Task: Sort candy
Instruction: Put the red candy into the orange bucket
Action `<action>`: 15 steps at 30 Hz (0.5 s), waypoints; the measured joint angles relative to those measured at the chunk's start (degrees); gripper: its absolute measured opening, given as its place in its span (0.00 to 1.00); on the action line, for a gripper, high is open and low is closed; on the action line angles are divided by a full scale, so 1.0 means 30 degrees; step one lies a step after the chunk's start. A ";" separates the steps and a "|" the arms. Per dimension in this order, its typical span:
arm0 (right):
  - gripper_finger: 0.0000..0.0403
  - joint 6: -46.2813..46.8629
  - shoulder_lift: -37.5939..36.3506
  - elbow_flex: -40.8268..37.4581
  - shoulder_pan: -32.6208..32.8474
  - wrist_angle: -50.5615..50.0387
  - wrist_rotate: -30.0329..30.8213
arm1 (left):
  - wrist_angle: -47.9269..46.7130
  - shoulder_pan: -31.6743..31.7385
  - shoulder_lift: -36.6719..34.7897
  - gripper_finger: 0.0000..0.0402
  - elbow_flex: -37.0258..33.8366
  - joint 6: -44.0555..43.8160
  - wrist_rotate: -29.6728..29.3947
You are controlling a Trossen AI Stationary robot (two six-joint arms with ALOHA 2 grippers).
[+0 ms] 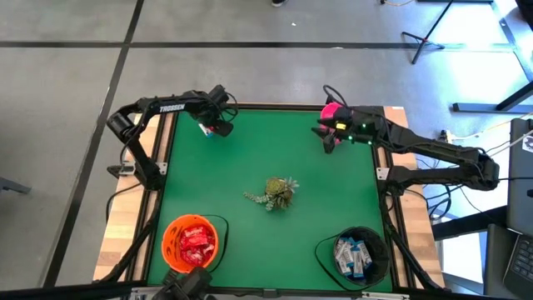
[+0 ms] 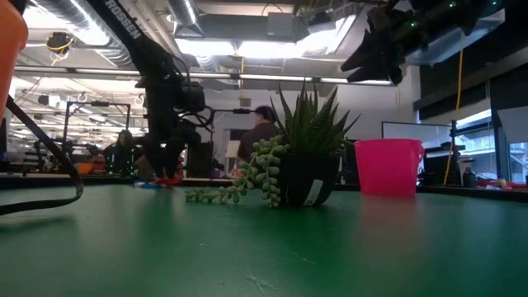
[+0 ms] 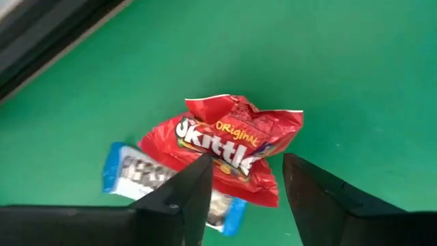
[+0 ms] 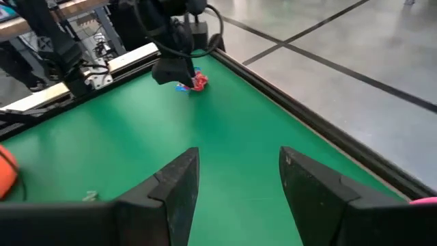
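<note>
Left claw (image 3: 242,184), fingers parted, nothing held, poised directly over shiny red crinkled Skittles packet (image 3: 232,147) at 11 o'clock corner of green-covered desk (image 1: 275,150). Packet overlaps white-and-blue wrapped sweet (image 3: 136,174) underneath. Risk: closing fingers catch both wrappers, so mixed pair travels together; or slick foil slips out during lift. Right claw (image 4: 239,181), parted and empty, waits high at 1 o'clock beside pink plastic cup (image 2: 388,165).

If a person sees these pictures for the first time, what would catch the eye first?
Probably the red Skittles packet, lying partly over a white-and-blue packet near the table's far left corner, with the open left gripper just above it. Next, the potted plant mid-table and the pink cup by the right gripper.
</note>
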 joint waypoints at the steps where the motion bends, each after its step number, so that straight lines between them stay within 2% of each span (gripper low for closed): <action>1: 0.49 0.0179 0.0000 0.0000 0.0145 0.0021 0.0004 | 0.0000 0.0058 0.0000 0.40 0.0007 0.0174 0.0313; 6: 0.49 0.0253 0.0007 0.0000 0.0943 0.0138 0.0024 | 0.0000 0.0103 0.0000 0.26 0.0006 0.0201 0.0686; 11: 0.49 0.0257 0.0007 0.0000 0.1671 0.0285 0.0644 | -0.0272 0.0052 0.0000 0.05 0.0006 0.0732 0.0825; 15: 0.49 0.0260 0.0007 0.0000 0.1988 0.0324 0.1043 | -0.0580 -0.0485 -0.0119 0.01 0.0002 0.0785 0.1155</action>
